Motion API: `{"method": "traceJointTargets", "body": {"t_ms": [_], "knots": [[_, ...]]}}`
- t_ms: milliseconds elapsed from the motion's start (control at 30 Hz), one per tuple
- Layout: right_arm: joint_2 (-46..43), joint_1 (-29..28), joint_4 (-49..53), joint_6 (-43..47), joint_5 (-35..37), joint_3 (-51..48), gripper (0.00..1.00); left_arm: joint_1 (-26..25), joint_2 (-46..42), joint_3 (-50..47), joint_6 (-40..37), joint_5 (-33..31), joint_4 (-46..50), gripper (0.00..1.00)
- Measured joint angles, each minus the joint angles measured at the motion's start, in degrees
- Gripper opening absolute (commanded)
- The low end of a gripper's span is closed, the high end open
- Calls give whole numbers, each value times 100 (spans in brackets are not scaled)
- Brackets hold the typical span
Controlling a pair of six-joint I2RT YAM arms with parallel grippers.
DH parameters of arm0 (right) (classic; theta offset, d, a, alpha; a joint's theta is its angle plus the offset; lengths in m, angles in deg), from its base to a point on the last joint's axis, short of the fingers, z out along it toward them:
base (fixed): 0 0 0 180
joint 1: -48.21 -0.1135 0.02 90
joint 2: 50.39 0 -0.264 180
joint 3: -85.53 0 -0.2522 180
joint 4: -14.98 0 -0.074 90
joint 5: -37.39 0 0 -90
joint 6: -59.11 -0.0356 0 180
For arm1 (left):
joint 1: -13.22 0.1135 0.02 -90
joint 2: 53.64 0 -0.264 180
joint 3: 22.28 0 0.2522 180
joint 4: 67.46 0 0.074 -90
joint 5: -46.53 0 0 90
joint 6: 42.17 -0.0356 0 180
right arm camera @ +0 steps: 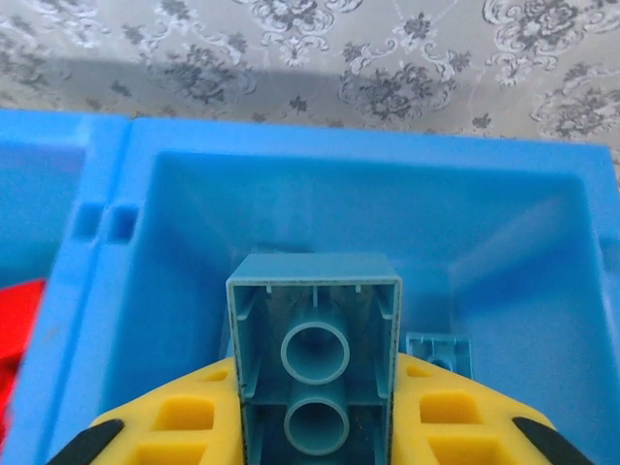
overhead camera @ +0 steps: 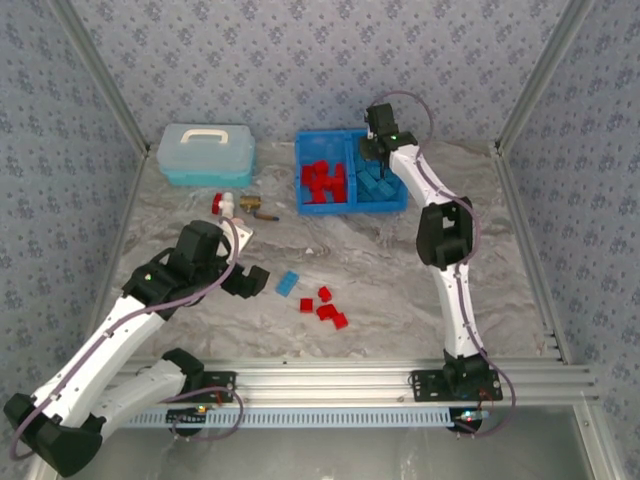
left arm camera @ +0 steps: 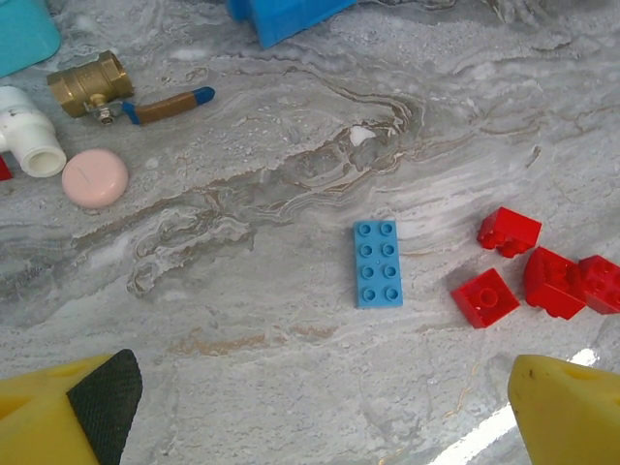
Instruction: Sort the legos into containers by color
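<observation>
Top external, left to right: left gripper (overhead camera: 250, 281) spread wide, hovering over the table (overhead camera: 400, 270) beside a loose blue lego (overhead camera: 288, 283) and loose red legos (overhead camera: 323, 308); bright blue bin (overhead camera: 350, 209) at the back, red heap (overhead camera: 324, 183) in its left compartment; right gripper (overhead camera: 378, 163) over the right compartment, pinching a blue brick (right arm camera: 315, 358), hollow underside facing the wrist camera.

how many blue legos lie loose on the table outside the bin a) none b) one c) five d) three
b, a single blue lego lies flat on the table, next to a few red legos
</observation>
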Motion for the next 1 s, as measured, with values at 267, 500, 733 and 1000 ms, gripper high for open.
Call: {"method": "traceJointTargets", "body": {"t_ms": [267, 500, 733, 1000], "knots": [[378, 79, 693, 114, -52, 833, 55, 28, -17, -72, 378, 190, -149, 99], [-1231, 4, 754, 192, -417, -892, 57, -299, 267, -358, 1915, 181, -627, 98], [-4795, -319, -168, -225, -761, -4419, 78, -1384, 874, -564, 3919, -645, -603, 91], [-7145, -994, -846, -525, -422, -7143, 89, -2354, 3097, 127, 5095, -1108, -603, 66]]}}
